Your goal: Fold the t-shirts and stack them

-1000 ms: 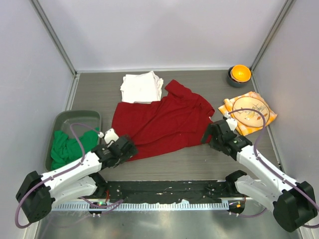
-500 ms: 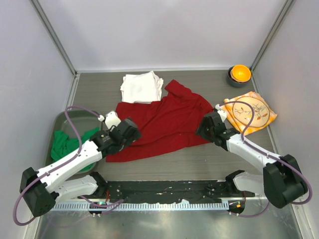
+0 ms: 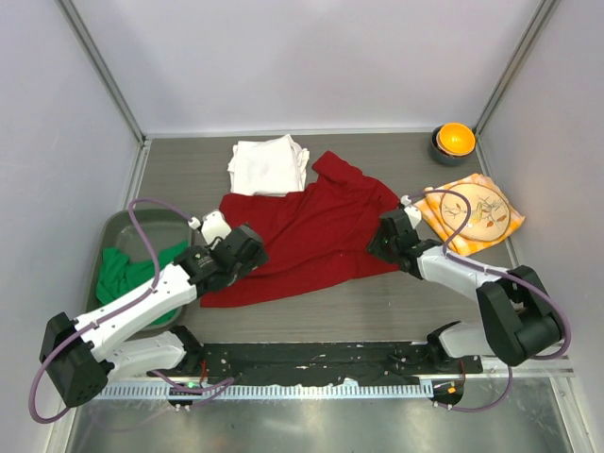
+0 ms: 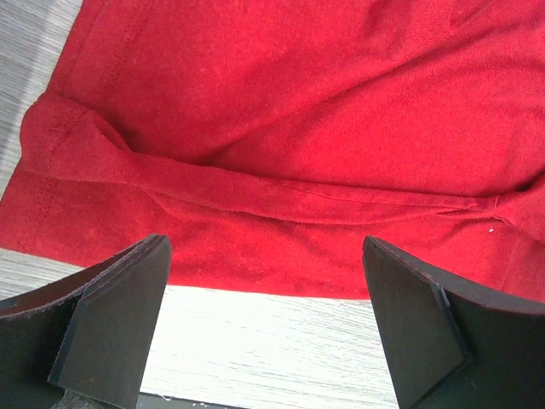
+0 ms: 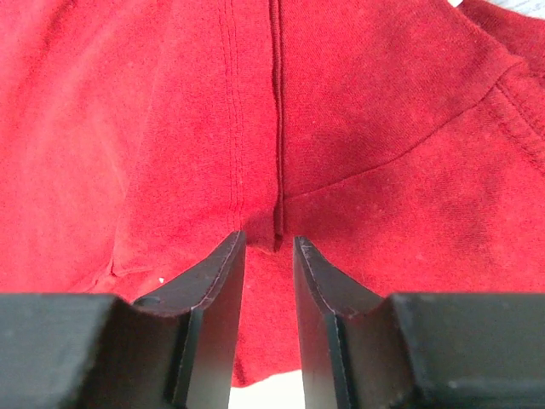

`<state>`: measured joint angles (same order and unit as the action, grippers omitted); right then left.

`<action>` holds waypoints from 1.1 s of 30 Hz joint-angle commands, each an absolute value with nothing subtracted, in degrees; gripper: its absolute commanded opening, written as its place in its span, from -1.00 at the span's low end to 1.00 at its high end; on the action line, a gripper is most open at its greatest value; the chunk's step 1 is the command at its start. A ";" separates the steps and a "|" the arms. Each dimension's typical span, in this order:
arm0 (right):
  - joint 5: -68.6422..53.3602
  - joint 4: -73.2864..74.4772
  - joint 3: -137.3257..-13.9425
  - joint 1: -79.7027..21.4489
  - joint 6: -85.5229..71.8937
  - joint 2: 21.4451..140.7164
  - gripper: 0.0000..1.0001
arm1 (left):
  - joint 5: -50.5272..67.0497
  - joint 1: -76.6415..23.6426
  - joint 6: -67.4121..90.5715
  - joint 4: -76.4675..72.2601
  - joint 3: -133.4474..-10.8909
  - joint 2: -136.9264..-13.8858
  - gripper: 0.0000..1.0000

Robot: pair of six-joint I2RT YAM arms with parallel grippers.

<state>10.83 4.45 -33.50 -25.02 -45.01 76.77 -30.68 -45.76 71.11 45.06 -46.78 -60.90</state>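
A red t-shirt (image 3: 302, 236) lies spread and rumpled in the middle of the table. A folded white t-shirt (image 3: 269, 165) sits behind it, touching its back edge. A green t-shirt (image 3: 127, 276) is bunched in the tray at left. My left gripper (image 3: 243, 251) hovers open over the red shirt's (image 4: 281, 128) near-left hem, its jaws (image 4: 264, 249) wide apart and holding nothing. My right gripper (image 3: 383, 236) is at the shirt's right edge. Its jaws (image 5: 270, 240) are still closing over a ridge of red cloth (image 5: 341, 128) along a seam, not yet pinching it.
A grey tray (image 3: 142, 217) holding the green shirt stands at the left edge. An orange patterned cloth (image 3: 472, 212) lies at the right, behind my right arm. An orange bowl (image 3: 455, 140) sits in the back right corner. Walls enclose the table on three sides.
My right gripper slid left onto the red shirt's right edge and narrowed from wide open to a small gap. My left gripper moved forward over the near-left hem, still open.
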 commanded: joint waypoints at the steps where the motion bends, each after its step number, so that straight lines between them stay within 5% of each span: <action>1: 12.83 -1.48 -35.24 -25.22 -45.35 77.95 -0.31 | -33.49 -45.97 69.96 44.30 -47.90 -61.08 1.00; 13: 12.04 -3.43 -36.74 -25.14 -45.00 82.35 -0.64 | -33.66 -45.97 69.70 44.03 -47.29 -61.87 1.00; 16: 12.04 -3.69 -37.00 -25.22 -45.17 82.97 -0.98 | -33.84 -45.97 69.26 43.86 -47.46 -62.31 1.00; 33: 3.87 -8.61 -53.17 -28.56 -42.45 95.61 -0.99 | -33.92 -45.88 68.73 43.77 -47.11 -62.84 1.00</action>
